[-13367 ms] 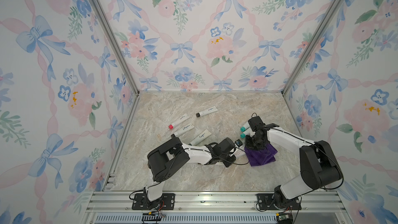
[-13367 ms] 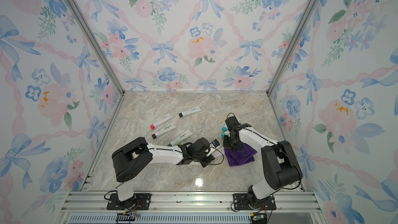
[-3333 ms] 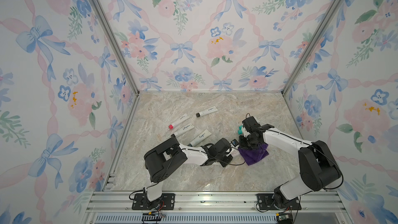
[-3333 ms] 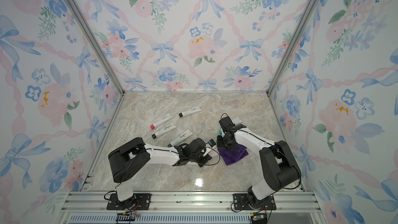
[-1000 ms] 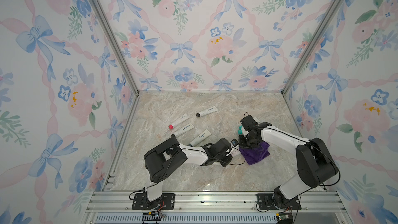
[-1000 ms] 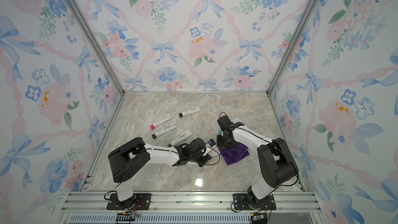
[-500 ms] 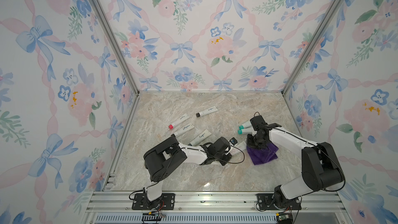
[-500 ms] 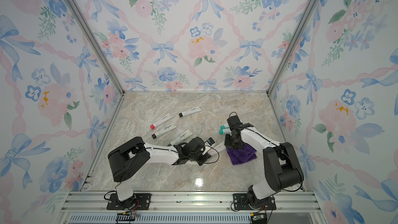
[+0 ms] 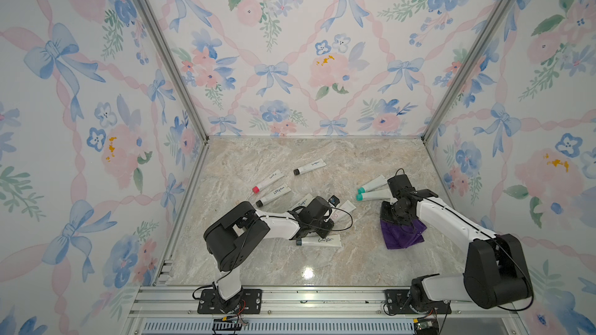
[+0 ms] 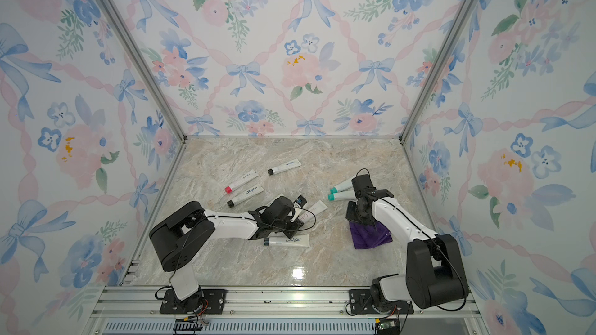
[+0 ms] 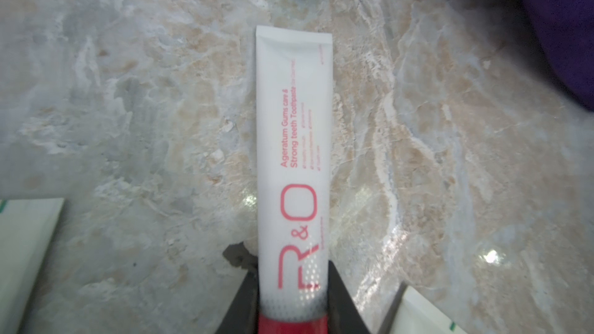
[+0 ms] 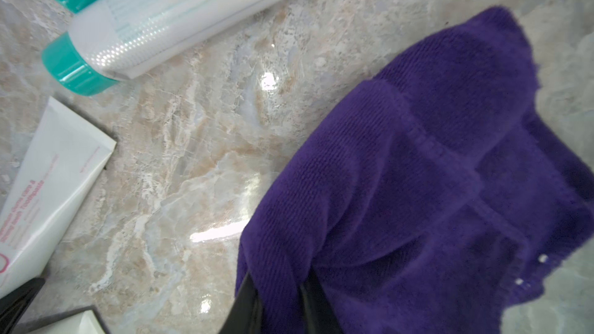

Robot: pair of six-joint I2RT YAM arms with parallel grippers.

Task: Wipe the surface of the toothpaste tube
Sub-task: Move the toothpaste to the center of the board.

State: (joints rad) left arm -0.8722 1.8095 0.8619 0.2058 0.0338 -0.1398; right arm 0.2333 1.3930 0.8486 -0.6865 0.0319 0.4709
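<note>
We see the tube (image 11: 294, 155) flat on the table (image 9: 290, 162), cap end clamped in the left gripper (image 11: 292, 297), crimp pointing toward the right gripper (image 12: 283, 297), which pinches a cloth (image 12: 418, 171)

A white toothpaste tube (image 11: 294, 155) with pink "R&O" lettering and a red cap is laid flat, its crimped end aimed at the teal-capped tubes (image 9: 371, 190) and its cap end clamped by the left gripper (image 11: 292, 290). A crumpled purple cloth (image 12: 434, 171), pinched by the right gripper (image 12: 279, 290), is spread near those tubes.
</note>
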